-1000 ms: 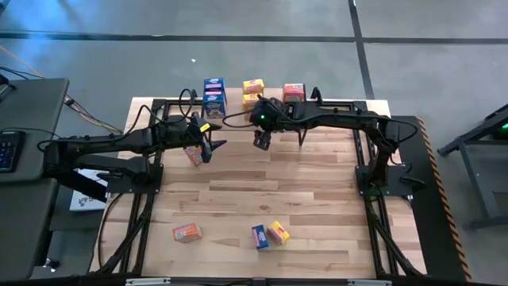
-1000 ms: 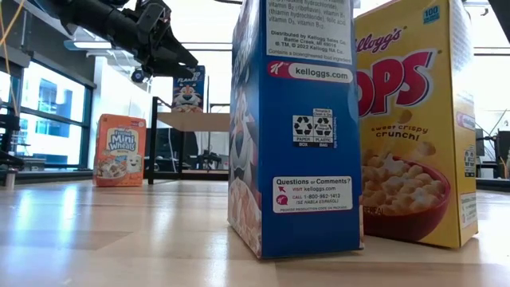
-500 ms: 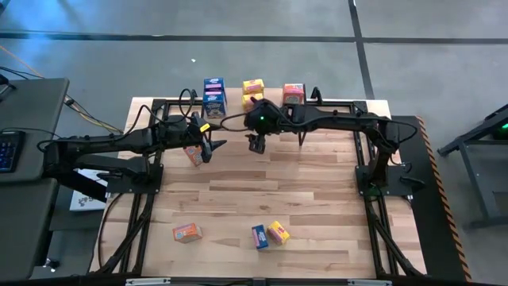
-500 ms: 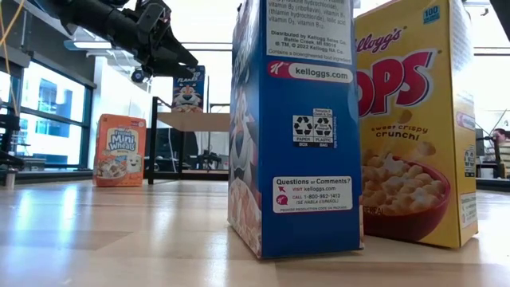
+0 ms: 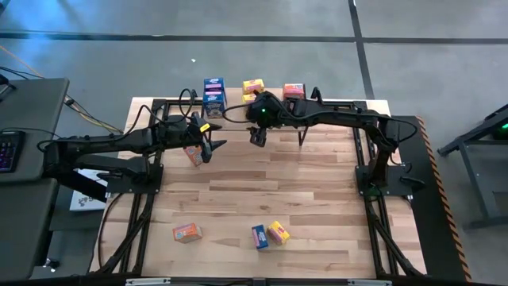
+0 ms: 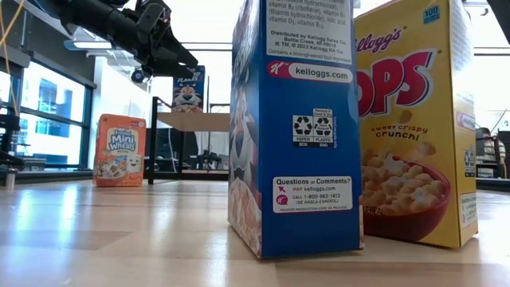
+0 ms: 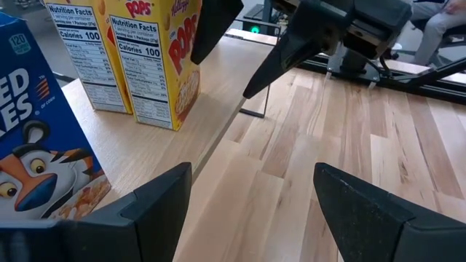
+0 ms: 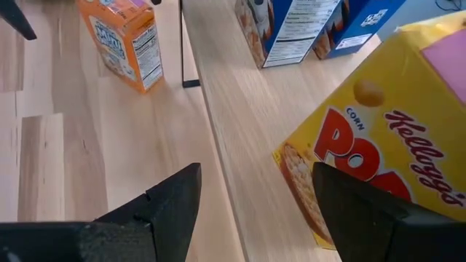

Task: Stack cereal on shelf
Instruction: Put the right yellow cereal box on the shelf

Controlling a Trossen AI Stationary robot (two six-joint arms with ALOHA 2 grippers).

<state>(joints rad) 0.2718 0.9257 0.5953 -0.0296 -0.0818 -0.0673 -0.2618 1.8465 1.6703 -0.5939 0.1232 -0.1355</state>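
Five boxes (image 5: 213, 95) on shelf (image 5: 333, 103), possibly six

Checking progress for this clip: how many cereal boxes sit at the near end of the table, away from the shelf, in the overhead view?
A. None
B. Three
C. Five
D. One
B: the high view shows an orange box, a blue box and a yellow box on the table, far from the shelf.
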